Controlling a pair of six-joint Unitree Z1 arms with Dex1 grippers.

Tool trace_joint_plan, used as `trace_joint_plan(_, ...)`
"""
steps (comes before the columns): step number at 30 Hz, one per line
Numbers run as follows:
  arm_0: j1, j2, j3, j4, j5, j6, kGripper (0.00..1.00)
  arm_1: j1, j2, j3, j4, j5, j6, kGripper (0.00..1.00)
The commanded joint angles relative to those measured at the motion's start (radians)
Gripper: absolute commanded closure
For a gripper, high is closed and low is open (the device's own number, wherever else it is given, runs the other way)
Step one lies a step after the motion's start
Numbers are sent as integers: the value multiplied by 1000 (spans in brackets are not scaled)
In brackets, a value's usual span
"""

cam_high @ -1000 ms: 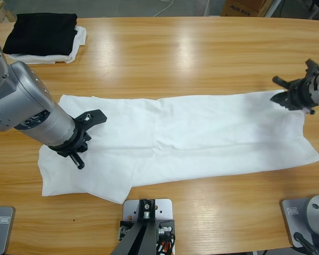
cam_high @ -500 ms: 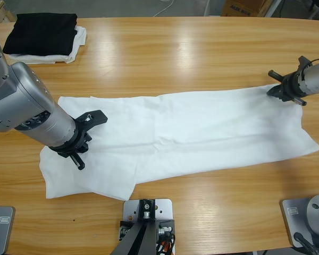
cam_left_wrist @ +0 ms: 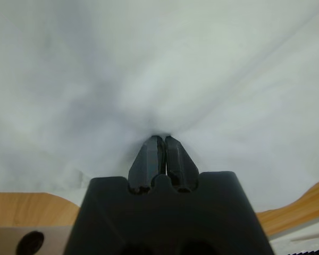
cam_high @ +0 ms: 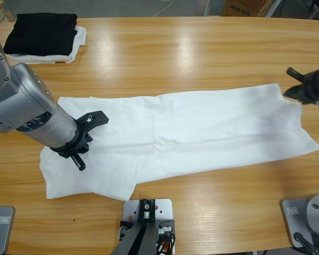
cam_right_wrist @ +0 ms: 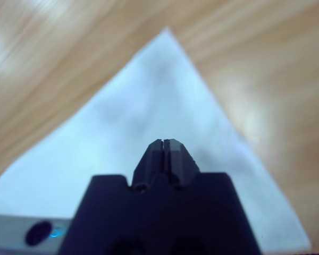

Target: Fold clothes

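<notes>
The clothes [cam_high: 202,127], a white T-shirt folded into a long band, lie flat across the table from left to right. My left gripper [cam_high: 101,118] rests low on the band's left part. In the left wrist view its jaws [cam_left_wrist: 160,139] are shut, with the white fabric [cam_left_wrist: 149,64] puckering around their tips. My right gripper [cam_high: 290,91] hovers shut with nothing in it just past the shirt's far right corner. That pointed corner [cam_right_wrist: 149,106] shows beyond the tips of my right gripper [cam_right_wrist: 163,142] in the right wrist view.
A folded black garment [cam_high: 42,32] sits on a smaller folded white cloth [cam_high: 77,45] at the table's far left corner. Bare wooden table [cam_high: 175,53] stretches behind the shirt and along the near edge. A cardboard box [cam_high: 244,6] stands beyond the table.
My right gripper has let go of the shirt's far right corner and drawn away to the right. The corner now lies flat. The left arm has stayed put.
</notes>
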Motion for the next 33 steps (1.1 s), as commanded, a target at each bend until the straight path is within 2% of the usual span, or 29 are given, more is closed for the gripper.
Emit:
trace_joint_plan(1, -14, 67, 3, 15, 5, -9, 1000, 46, -117, 57, 18, 17, 48, 1000)
trace_joint_plan(6, -13, 63, 2, 18, 5, -10, 1000, 48, 24, 61, -57, 62, 48, 1000)
trace_joint_plan(13, -14, 73, -8, 17, 4, -11, 1000, 50, 132, 162, -121, 61, 97, 1000)
trace_joint_plan(17, -15, 75, -9, 17, 4, -11, 1000, 50, 153, 158, -87, -9, 148, 1000)
trace_joint_plan(24, -18, 75, -10, 16, 4, -11, 1000, 50, 205, 146, -65, -116, 114, 1000)
trace_joint_plan(27, -20, 73, -4, 15, 4, -11, 1000, 50, 97, 110, -2, -161, 87, 999)
trace_joint_plan(28, -20, 75, -3, 14, 4, -11, 1000, 50, 59, 84, 44, -168, 86, 775)
trace_joint_plan(29, -22, 80, -6, 11, 4, -11, 1000, 51, 30, 57, 87, -169, 87, 439)
trace_joint_plan(30, -25, 84, -10, 11, 3, -11, 1000, 61, 7, 35, 132, -169, 95, 260)
trace_joint_plan(31, -27, 84, -16, 11, 2, -13, 1000, 76, -13, 20, 168, -168, 107, 210)
trace_joint_plan(33, -29, 84, -22, 12, 2, -16, 1000, 102, -31, 21, 186, -160, 127, 233)
